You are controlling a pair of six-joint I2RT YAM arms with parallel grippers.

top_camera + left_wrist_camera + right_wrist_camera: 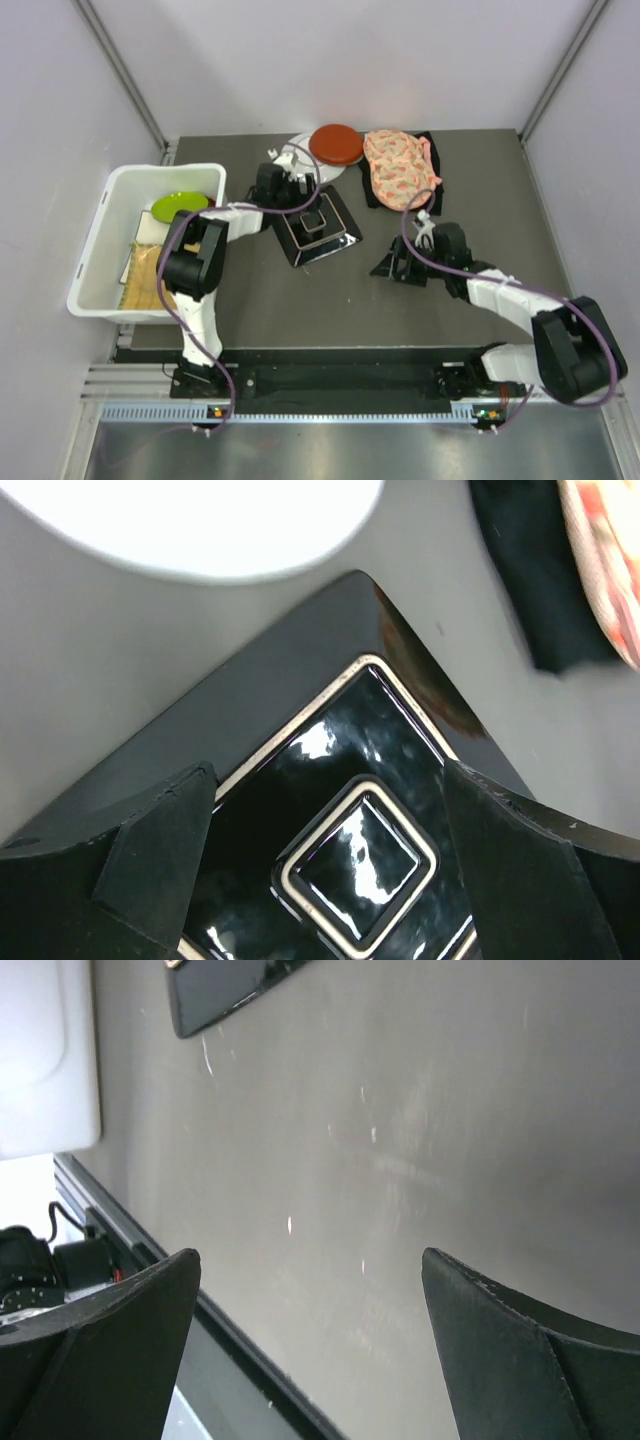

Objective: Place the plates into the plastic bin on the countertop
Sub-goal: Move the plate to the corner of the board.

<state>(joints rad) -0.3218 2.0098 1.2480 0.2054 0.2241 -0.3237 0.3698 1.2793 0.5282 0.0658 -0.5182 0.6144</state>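
Observation:
A black square plate with a white outline (322,228) lies mid-countertop. My left gripper (305,200) hovers over its far part, open; in the left wrist view the fingers straddle the glossy plate (330,730) with the gripper (325,810) holding nothing. Behind it a red plate (336,145) rests on a white plate (298,150). The plastic bin (100,240) at the left holds a lime plate (180,206) and a yellow woven plate (145,275). To the right, low over the bare countertop (400,1110), my right gripper (395,265) is open and empty (310,1290).
A pink floral fabric piece (398,168) lies on a black cloth (430,150) at the back right. Pale walls close in the countertop on three sides. The metal rail with the arm bases (330,385) runs along the near edge.

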